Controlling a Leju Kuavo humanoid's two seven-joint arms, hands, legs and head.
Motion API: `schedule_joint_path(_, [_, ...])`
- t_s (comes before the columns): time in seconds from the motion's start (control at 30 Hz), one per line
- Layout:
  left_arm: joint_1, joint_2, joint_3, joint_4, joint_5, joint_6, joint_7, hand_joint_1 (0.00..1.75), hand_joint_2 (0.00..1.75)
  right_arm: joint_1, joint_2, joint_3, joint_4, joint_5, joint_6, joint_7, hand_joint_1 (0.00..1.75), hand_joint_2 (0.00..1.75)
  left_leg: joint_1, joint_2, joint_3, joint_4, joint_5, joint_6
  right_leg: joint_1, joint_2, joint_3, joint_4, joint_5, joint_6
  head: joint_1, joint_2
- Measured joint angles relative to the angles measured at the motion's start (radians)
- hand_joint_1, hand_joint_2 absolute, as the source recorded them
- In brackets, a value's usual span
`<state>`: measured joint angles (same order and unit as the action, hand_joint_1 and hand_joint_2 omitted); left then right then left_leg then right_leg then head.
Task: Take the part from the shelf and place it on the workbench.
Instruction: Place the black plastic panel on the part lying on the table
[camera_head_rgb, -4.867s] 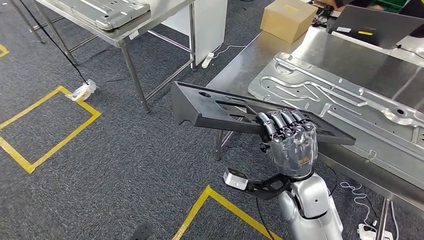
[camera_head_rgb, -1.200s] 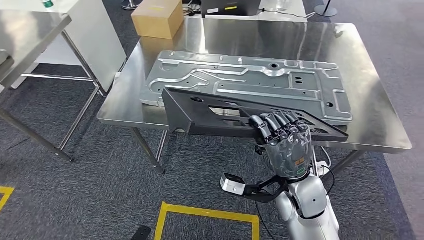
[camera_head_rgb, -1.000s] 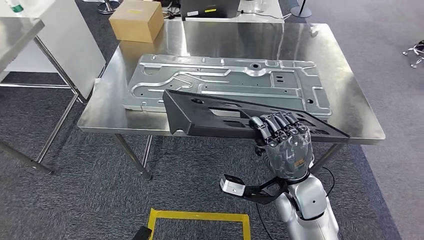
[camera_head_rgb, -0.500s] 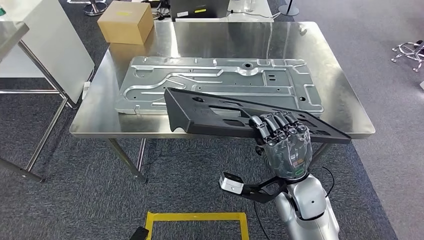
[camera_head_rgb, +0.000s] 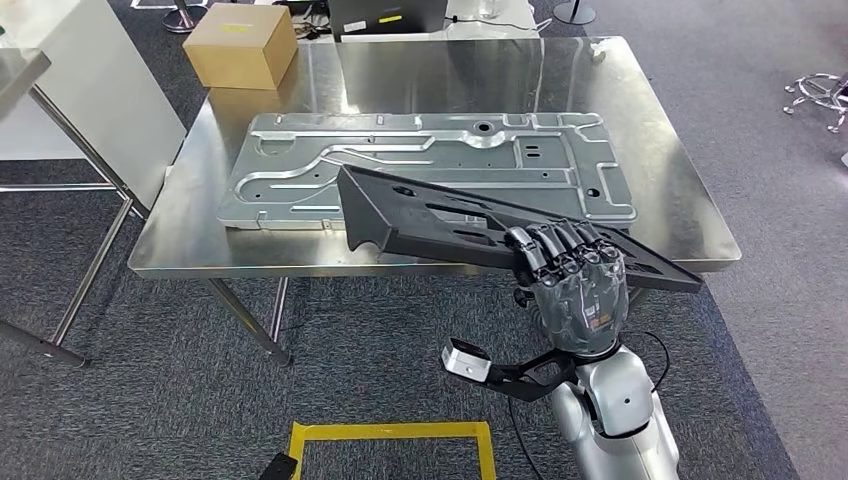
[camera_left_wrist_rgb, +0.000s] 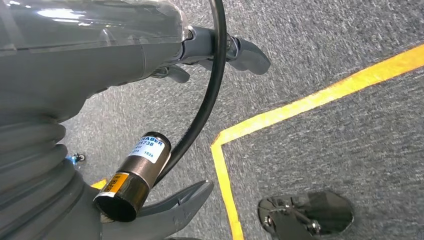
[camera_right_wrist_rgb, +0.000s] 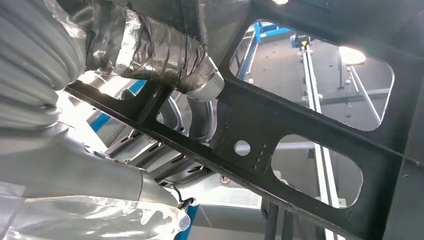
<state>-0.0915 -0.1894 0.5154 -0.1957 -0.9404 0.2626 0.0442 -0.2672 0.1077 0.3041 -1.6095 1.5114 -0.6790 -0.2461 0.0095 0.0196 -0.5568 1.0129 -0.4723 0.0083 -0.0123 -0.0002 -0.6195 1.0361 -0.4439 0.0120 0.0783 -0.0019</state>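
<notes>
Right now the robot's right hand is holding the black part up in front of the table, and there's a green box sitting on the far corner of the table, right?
Nearly. The box on the table's far corner is brown cardboard, not green, as the head view shows. The rest is right: the right hand holds the black part up in front of the table.

1. Looks like a factory workshop or industrial test floor.
2. Steel workbench (camera_head_rgb: 690, 215) just ahead of the right hand (camera_head_rgb: 572, 290), bare metal top on plain legs.
3. Large stamped metal panel (camera_head_rgb: 420, 165) lying flat on it, beyond the hand.
4. Black perforated part (camera_head_rgb: 440, 215) gripped in that hand, seen from below in the right wrist view with cut-outs and holes.
5. Cardboard box (camera_head_rgb: 241, 45) at the bench's far corner, well apart from the hand.
6. Grey carpet with yellow tape (camera_head_rgb: 390, 432) marking a square near the hand, on the robot's side of the bench.
</notes>
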Motion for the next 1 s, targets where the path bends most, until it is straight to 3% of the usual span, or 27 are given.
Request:
schedule_joint_path(0.3, [0.001, 0.000, 0.001, 0.000, -0.005, 0.001, -0.001, 0.00, 1.75, -0.001, -0.002, 0.015, 0.033, -0.007, 0.000, -0.009, 1.75, 1.75, -0.004, 0.000, -0.001, 0.003, 0.000, -0.001, -0.001, 0.000, 0.001, 0.000, 0.001, 0.001, 0.000, 0.000])
schedule_joint_path(0.5, [0.005, 0.000, 0.002, 0.000, -0.016, 0.002, -0.011, 0.00, 1.75, -0.001, -0.002, 0.035, 0.049, -0.008, 0.000, -0.012, 1.75, 1.75, -0.007, -0.001, -0.007, 0.014, -0.006, 0.010, -0.009, -0.002, 0.001, -0.003, 0.006, 0.009, 0.000, 0.000])
schedule_joint_path(0.6, [0.006, 0.000, 0.002, 0.000, -0.017, 0.002, -0.013, 0.00, 1.75, -0.002, -0.002, 0.042, 0.051, -0.008, 0.000, -0.012, 1.75, 1.75, -0.002, 0.001, -0.001, -0.004, 0.004, 0.022, -0.007, -0.002, 0.003, -0.006, 0.005, 0.020, 0.000, 0.000])
schedule_joint_path(0.67, [0.005, 0.000, 0.002, 0.000, -0.017, 0.002, -0.014, 0.00, 1.75, -0.003, -0.002, 0.043, 0.052, -0.008, 0.000, -0.013, 1.75, 1.75, 0.005, 0.005, 0.009, -0.023, 0.015, 0.031, -0.007, -0.001, -0.019, 0.044, -0.029, 0.025, 0.001, 0.000])
schedule_joint_path(0.73, [0.006, 0.000, 0.002, 0.000, -0.017, 0.002, -0.016, 0.00, 1.75, -0.002, -0.004, 0.043, 0.055, -0.009, 0.000, -0.014, 1.75, 1.75, 0.005, 0.007, 0.010, -0.026, 0.017, 0.034, -0.009, -0.001, -0.077, 0.168, -0.092, 0.029, 0.001, 0.000])
schedule_joint_path(0.77, [0.008, 0.000, 0.002, 0.000, -0.017, 0.002, -0.017, 0.00, 1.75, -0.001, -0.005, 0.044, 0.057, -0.009, 0.000, -0.015, 1.75, 1.75, 0.005, 0.007, 0.010, -0.025, 0.016, 0.034, -0.011, -0.001, -0.106, 0.228, -0.113, 0.031, 0.001, 0.000])
schedule_joint_path(0.8, [0.009, 0.000, 0.003, 0.000, -0.017, 0.002, -0.018, 0.00, 1.75, 0.001, -0.006, 0.044, 0.060, -0.009, 0.000, -0.015, 1.75, 1.75, 0.005, 0.007, 0.010, -0.024, 0.014, 0.033, -0.012, -0.001, -0.122, 0.258, -0.116, 0.033, 0.001, 0.000])
schedule_joint_path(0.83, [0.010, 0.000, 0.003, 0.000, -0.017, 0.002, -0.018, 0.00, 1.75, 0.001, -0.007, 0.044, 0.062, -0.009, 0.000, -0.015, 1.75, 1.75, 0.006, 0.007, 0.012, -0.022, 0.012, 0.031, -0.014, -0.001, -0.118, 0.249, -0.098, 0.034, 0.001, 0.000])
schedule_joint_path(0.93, [0.012, -0.001, 0.003, 0.000, -0.017, 0.002, -0.019, 0.00, 1.75, 0.000, -0.008, 0.044, 0.064, -0.008, 0.000, -0.015, 1.75, 1.75, 0.008, 0.006, 0.017, -0.009, -0.003, 0.016, -0.015, -0.008, -0.026, 0.063, -0.009, 0.031, 0.001, 0.000])
schedule_joint_path(1.0, [0.012, 0.000, 0.004, 0.000, -0.017, 0.003, -0.019, 0.00, 1.75, -0.001, -0.008, 0.046, 0.066, -0.008, 0.000, -0.015, 1.75, 1.75, 0.004, 0.006, 0.015, -0.002, -0.012, 0.003, -0.011, -0.010, 0.003, 0.001, 0.000, 0.018, 0.001, 0.000])
